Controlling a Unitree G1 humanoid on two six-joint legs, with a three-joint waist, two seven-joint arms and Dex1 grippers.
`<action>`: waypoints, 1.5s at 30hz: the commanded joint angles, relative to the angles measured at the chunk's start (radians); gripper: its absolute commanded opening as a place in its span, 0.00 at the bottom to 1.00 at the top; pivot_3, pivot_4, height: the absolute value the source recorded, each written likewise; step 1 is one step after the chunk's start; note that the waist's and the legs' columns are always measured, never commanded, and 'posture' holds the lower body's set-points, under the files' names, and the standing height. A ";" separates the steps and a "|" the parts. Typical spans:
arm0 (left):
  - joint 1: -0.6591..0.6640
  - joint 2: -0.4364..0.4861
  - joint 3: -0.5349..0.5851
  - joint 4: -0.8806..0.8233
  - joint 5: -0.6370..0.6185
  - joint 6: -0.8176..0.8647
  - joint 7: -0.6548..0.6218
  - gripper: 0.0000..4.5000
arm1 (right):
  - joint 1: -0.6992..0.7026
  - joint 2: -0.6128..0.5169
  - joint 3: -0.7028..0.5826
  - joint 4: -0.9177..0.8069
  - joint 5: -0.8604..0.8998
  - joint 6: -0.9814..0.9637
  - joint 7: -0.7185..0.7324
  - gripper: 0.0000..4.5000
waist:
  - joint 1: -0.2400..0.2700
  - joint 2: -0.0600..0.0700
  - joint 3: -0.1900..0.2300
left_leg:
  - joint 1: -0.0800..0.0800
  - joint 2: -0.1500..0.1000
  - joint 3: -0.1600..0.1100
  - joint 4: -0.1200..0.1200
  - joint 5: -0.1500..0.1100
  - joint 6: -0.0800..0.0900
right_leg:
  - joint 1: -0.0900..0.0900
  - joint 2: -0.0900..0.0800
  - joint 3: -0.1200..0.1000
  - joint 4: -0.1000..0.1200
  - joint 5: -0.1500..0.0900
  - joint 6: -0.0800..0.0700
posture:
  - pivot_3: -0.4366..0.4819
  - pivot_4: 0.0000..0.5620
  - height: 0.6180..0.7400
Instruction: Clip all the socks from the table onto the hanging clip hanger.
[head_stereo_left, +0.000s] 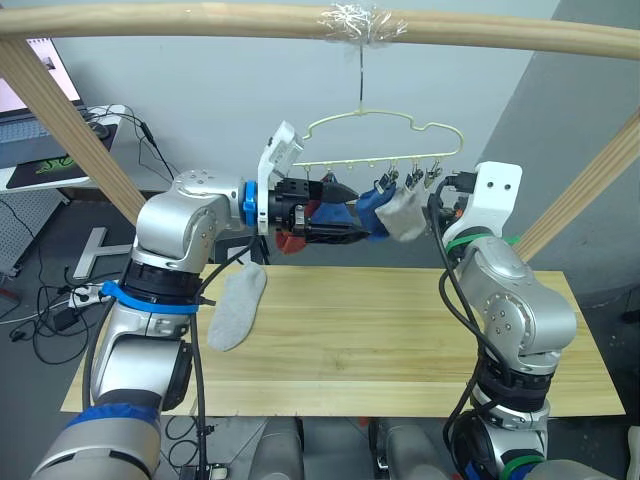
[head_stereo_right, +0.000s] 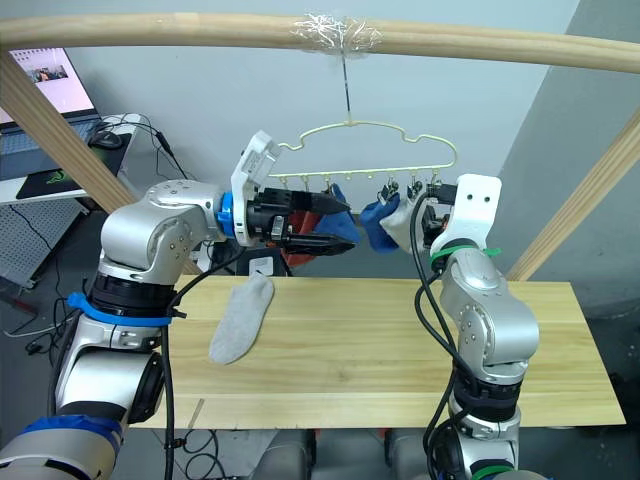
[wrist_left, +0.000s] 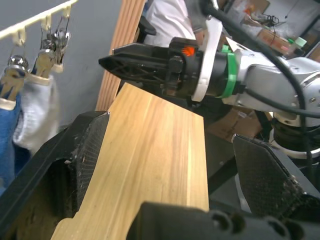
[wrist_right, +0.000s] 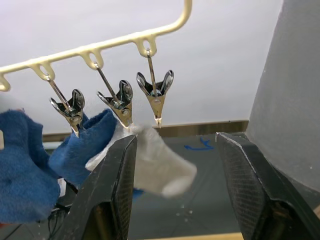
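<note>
We see the pale yellow-green clip hanger (head_stereo_left: 385, 135) hung by its hook from a wooden pole (head_stereo_left: 200, 22), with a row of metal clips. A light grey sock (head_stereo_left: 405, 213) and blue socks (head_stereo_right: 378, 222) hang clipped at its right end. One grey sock (head_stereo_right: 241, 320) lies flat on the left of the plank table (head_stereo_left: 400, 340). Something red (head_stereo_left: 289, 241) shows behind the left gripper (head_stereo_left: 350, 212), raised beside the hung socks, fingers spread, nothing between them. The right gripper (wrist_right: 175, 190) sits just under the end clips, fingers parted and empty. Grey wall behind; a white desk with laptop (head_stereo_left: 25, 120) stands far left.
</note>
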 joint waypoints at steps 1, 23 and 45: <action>-0.030 0.010 0.025 -0.037 -0.030 0.000 0.008 1.00 | -0.022 0.013 0.009 -0.009 -0.002 -0.027 0.005 0.57 | 0.000 0.000 0.000 | 0.000 0.000 0.000 0.000 0.000 0.000 | 0.000 0.000 0.000 0.000 0.000 0.000 | 0.54 0.24 1.00; -0.017 0.001 0.018 -0.055 -0.032 -0.014 0.090 1.00 | -0.108 -0.026 -0.043 0.196 0.008 -0.112 0.062 0.45 | 0.001 0.000 0.000 | 0.000 0.000 0.000 0.000 0.000 0.000 | 0.000 0.000 0.000 0.001 0.000 0.000 | 0.55 0.24 1.00; -0.009 0.007 0.022 -0.069 -0.036 -0.012 0.134 1.00 | -0.261 -0.084 -0.060 0.522 0.004 -0.296 0.095 0.45 | 0.011 0.000 0.000 | 0.000 0.000 0.000 0.000 0.000 0.000 | 0.000 0.000 0.000 0.001 0.000 0.000 | 0.62 0.25 1.00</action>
